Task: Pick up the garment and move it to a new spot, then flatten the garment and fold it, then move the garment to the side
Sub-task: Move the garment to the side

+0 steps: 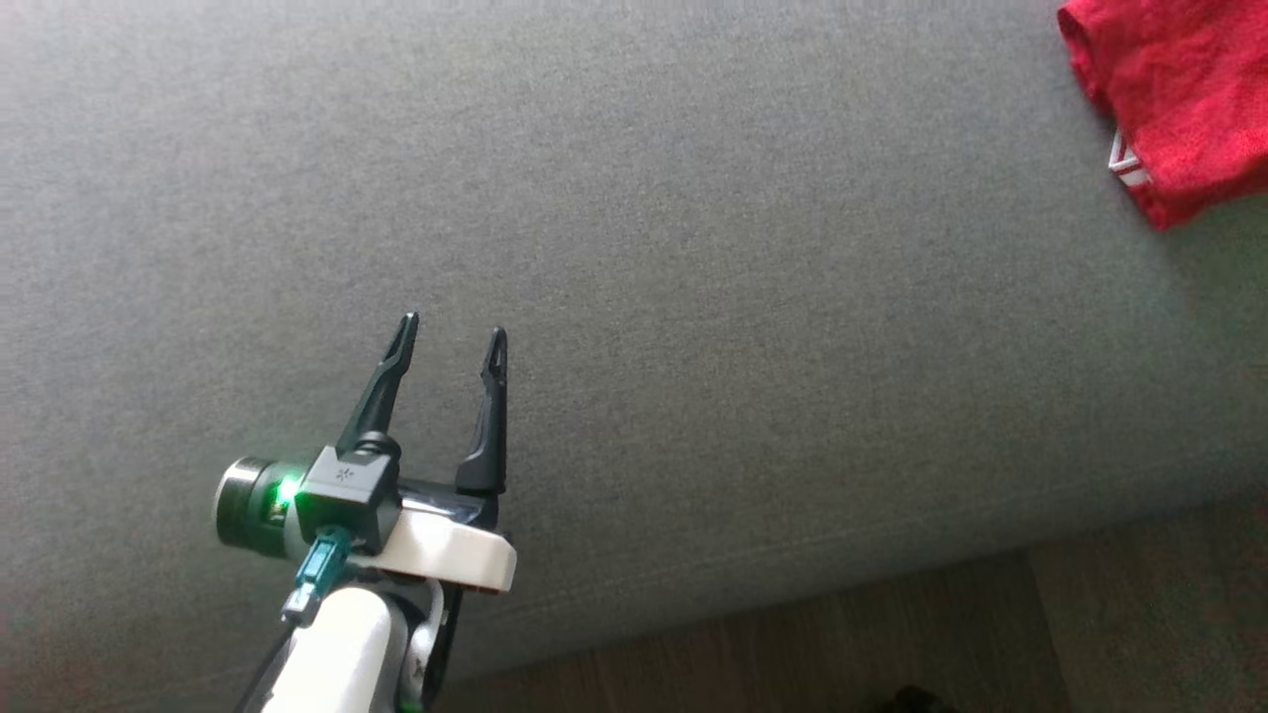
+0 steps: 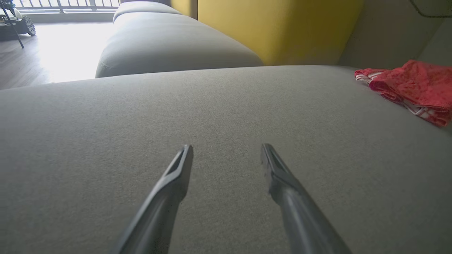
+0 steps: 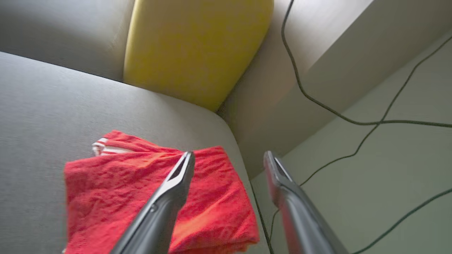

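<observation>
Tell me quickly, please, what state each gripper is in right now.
Left gripper: open, holding nothing.
Right gripper: open, holding nothing; the red garment lies on the cushion.

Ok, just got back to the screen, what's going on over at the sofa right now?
The red garment, which looks folded, lies at the right end of the grey sofa seat, near the yellow cushion. The right hand is open just above it, gripping nothing. The left hand is open too, over bare seat well away from the garment. Judging by that, the move to the side looks about done.
</observation>
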